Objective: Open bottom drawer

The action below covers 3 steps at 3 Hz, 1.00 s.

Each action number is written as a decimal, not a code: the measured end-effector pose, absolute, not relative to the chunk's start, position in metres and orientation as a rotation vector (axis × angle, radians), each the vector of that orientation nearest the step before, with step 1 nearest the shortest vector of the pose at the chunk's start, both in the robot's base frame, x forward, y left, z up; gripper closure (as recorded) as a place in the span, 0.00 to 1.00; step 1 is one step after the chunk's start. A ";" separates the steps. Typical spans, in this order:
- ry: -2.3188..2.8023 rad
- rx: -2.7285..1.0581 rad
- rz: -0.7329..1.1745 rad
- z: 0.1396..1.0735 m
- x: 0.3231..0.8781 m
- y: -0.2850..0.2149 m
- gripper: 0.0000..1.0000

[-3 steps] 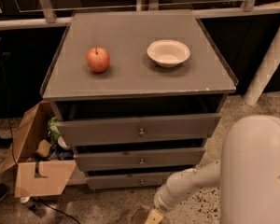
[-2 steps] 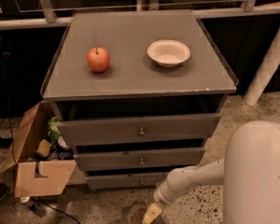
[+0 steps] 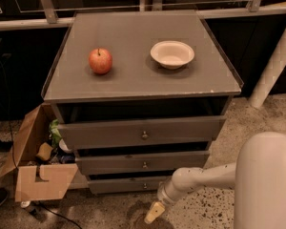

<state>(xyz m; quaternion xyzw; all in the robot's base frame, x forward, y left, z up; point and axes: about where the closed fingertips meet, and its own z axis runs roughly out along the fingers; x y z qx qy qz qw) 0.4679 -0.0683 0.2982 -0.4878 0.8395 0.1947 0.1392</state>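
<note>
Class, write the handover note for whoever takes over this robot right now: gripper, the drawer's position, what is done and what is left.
Gripper: low near the floor, in front of the cabinet, just below and right of the bottom drawer's knob, not touching it.
Bottom drawer: lowest front, set back behind the two above.
Done: the approach only; nothing is gripped.
Left: reach the knob, grasp it, pull the drawer out.
Apple and bowl sit on top.
</note>
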 end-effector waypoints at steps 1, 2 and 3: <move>2.402 -1.394 0.564 0.297 0.474 -0.067 0.00; 2.395 -1.323 0.519 0.296 0.496 -0.079 0.00; 2.413 -1.268 0.488 0.289 0.508 -0.093 0.00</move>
